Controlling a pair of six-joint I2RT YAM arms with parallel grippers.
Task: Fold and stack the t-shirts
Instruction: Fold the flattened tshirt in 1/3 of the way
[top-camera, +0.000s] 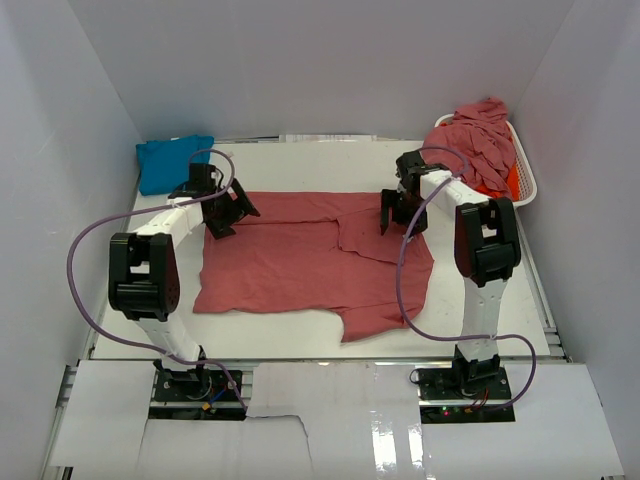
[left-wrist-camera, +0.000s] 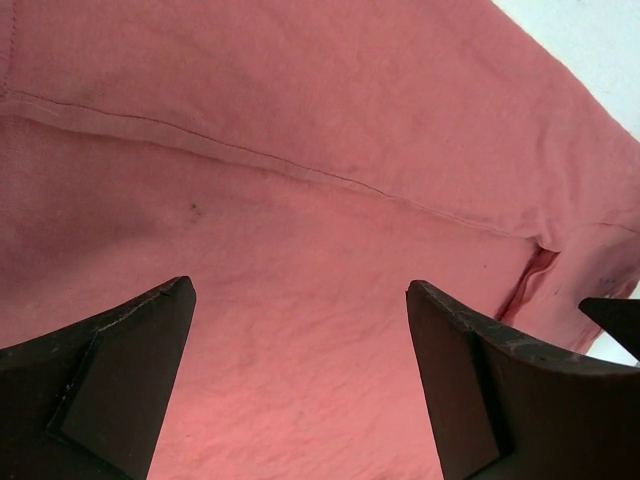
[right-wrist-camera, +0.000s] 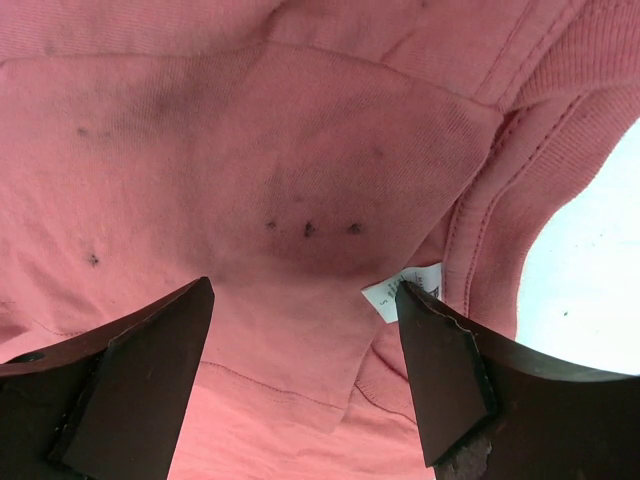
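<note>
A white tabletop (top-camera: 300, 160) lies under both grippers. A dusty rose-red cotton t-shirt (top-camera: 290, 260) lies partly folded on it, beneath the left gripper (top-camera: 228, 213) at one side and the right gripper (top-camera: 403, 220) at its collar. Both grippers have their fingers spread wide and grasp nothing. Beyond the right gripper, a heap of rose-red shirts (top-camera: 480, 140) fills a white slatted plastic basket (top-camera: 527, 185). Just beyond the left gripper lies a folded turquoise shirt (top-camera: 172, 162). A small white label (right-wrist-camera: 400, 292) sits beside one right fingertip.
</note>
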